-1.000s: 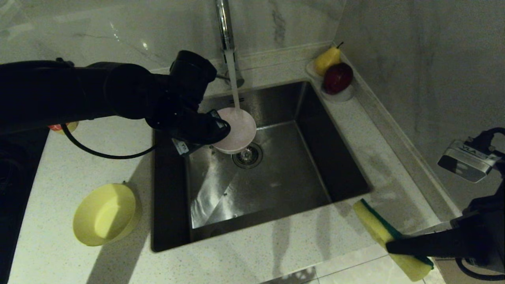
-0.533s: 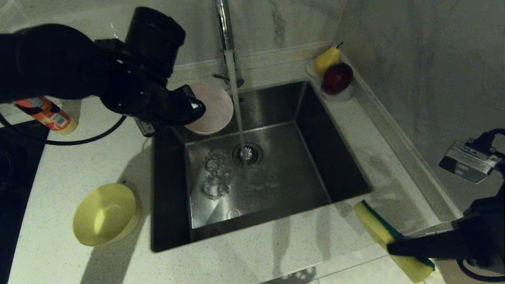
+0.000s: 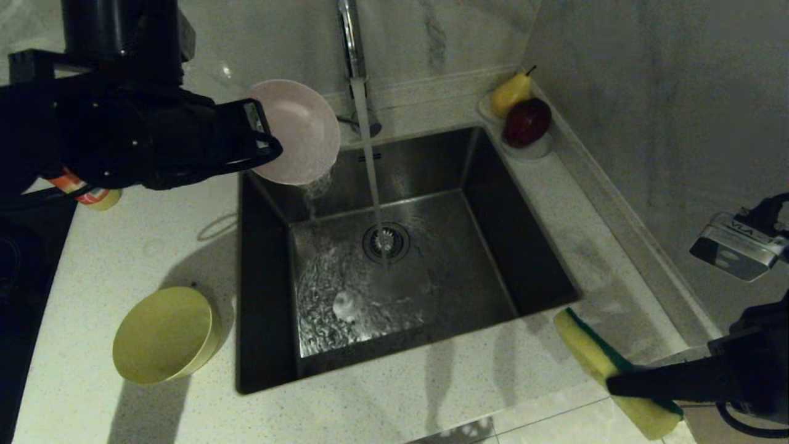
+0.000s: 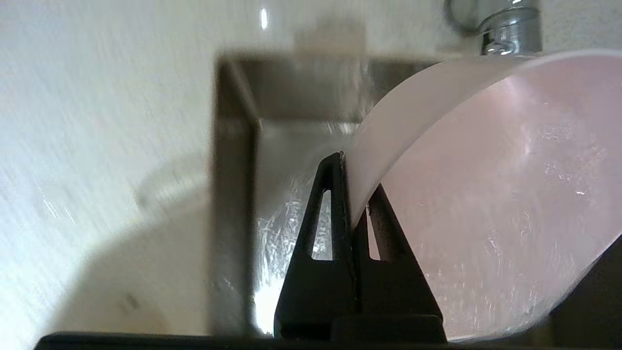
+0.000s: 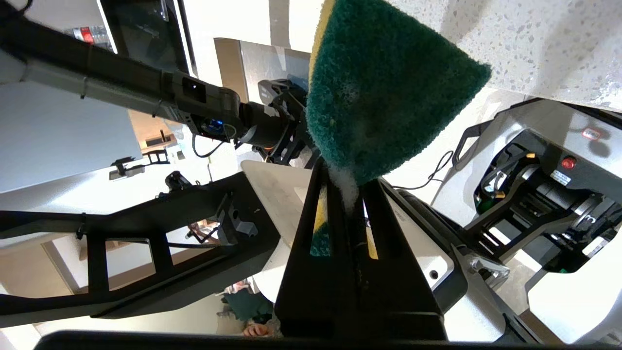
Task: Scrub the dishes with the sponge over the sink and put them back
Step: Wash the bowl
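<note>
Gripped at its rim by the left gripper (image 3: 262,143), whose fingers (image 4: 335,204) are clamped on either side of the wall, the pink bowl (image 3: 296,131) is held tilted above the back left corner of the sink (image 3: 530,246). A second ago this bowl was lower, under the running water from the tap (image 3: 351,43) near the drain (image 3: 385,242); it is now raised and drawn away from the stream, and water is being spilled from it into the basin. The right gripper (image 3: 613,385) is kept where it was, closed on the sponge (image 3: 592,354) over the counter's front edge. The yellow bowl (image 3: 163,334) is left unmoved, well below the left gripper.
</note>
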You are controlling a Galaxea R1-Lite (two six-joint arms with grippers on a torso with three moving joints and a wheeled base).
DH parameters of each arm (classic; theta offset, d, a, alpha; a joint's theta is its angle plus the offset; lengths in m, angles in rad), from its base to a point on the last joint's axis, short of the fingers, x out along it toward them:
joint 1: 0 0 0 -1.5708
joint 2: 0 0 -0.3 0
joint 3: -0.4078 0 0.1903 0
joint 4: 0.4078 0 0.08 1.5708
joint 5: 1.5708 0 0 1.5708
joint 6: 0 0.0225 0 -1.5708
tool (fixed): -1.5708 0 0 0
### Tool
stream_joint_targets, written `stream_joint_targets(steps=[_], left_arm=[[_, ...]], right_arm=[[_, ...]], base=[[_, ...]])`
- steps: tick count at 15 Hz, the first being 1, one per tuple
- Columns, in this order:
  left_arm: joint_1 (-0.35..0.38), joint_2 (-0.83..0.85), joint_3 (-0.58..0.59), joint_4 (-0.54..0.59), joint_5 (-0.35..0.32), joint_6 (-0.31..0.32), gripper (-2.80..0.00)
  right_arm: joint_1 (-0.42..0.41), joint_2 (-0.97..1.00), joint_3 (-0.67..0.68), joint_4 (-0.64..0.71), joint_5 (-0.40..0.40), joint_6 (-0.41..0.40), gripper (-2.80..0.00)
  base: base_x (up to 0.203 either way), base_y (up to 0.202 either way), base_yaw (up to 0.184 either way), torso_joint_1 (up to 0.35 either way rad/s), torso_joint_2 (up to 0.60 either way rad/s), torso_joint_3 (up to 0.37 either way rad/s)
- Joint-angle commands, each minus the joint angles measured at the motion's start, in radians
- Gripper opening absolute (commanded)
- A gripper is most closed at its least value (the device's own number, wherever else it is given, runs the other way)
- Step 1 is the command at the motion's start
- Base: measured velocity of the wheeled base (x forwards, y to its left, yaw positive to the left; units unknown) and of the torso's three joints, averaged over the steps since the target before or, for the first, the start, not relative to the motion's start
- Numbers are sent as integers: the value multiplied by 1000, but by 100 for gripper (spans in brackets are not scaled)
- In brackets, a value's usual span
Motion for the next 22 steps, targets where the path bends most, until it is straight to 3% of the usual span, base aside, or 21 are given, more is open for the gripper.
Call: stream_joint_targets(steps=[1, 5, 7, 9, 12, 16, 19, 21, 22], left_arm=[[1, -85, 177, -294, 5, 164, -280], [3, -121, 408, -767, -21, 385, -280], [4, -144, 472, -892, -75, 458, -280], [4, -152, 488, -923, -97, 485, -280], [2, -184, 525, -1140, -166, 609, -280], [4, -191, 528, -1246, -227, 609, -280], [4, -210, 522, -1256, -233, 617, -280], [4, -212, 512, -1177, -219, 608, -280], [3, -213, 512, -1058, -188, 600, -280]], right_arm=[[1, 1, 1, 3, 5, 3, -280], [1, -2, 3, 6, 5, 8, -280], [1, -2, 1, 8, 5, 10, -280], [0, -2, -2, 7, 4, 9, -280], [1, 15, -9, 3, 2, 3, -280], [-10, 22, -13, 3, 0, 2, -280], [-10, 26, -12, 3, 1, 2, -280], [-10, 7, -13, 2, 2, 0, -280], [-10, -1, -13, 2, 2, 0, -280]], base=[[0, 0, 0, 0, 0, 0], [0, 0, 0, 0, 0, 0], [0, 0, 0, 0, 0, 0], [0, 0, 0, 0, 0, 0], [0, 0, 0, 0, 0, 0], [0, 0, 0, 0, 0, 0], [0, 0, 0, 0, 0, 0], [0, 0, 0, 0, 0, 0], [0, 0, 0, 0, 0, 0]])
